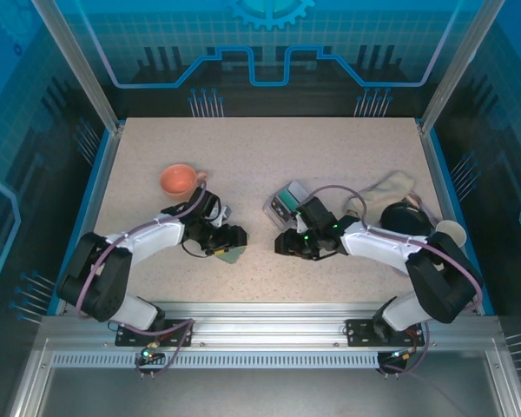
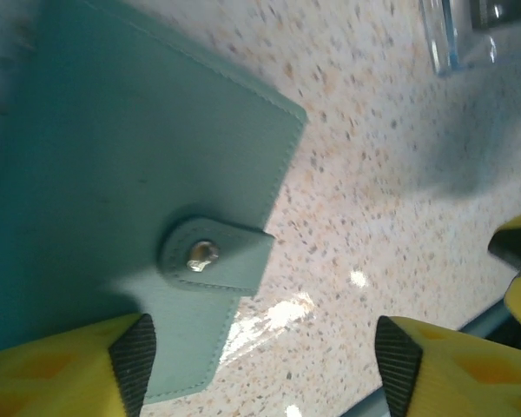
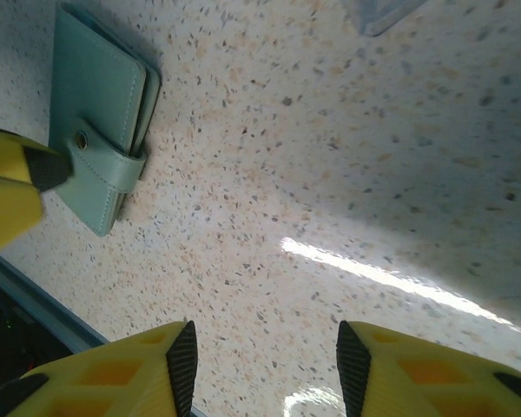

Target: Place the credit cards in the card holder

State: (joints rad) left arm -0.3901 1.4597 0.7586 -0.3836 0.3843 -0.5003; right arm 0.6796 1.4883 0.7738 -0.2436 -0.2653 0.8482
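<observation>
Yellow fingers [image 2: 52, 378] of my left hand [image 2: 259, 365] sit closest in its wrist view, spread wide and pinching nothing. One black pad [image 2: 135, 360] overlaps the near edge of the wallet [image 2: 130, 174], and the other stands over bare counter [image 2: 373, 217] to the side. I cannot tell whether that first pad actually touches the wallet. It lies flat and closed, its tab [image 2: 215, 256] snapped down just ahead of the pad. My right hand [image 3: 265, 360] is spread too, with speckled counter and no object between its pads. From there the wallet lies ahead and to the left, apart from its fingers. A clear box [image 1: 285, 204] sits just ahead of the right hand with something dark inside. I take that for the cards, though I cannot make them out. By my judgement we are at the opening step: the wallet is shut and no card is slotted. Next, one hand should pin the wallet body while the other catches the tab's free end and lifts it off the snap. Since the tab lies low and flat, the pad must get under its edge without shoving the wallet along the counter.
</observation>
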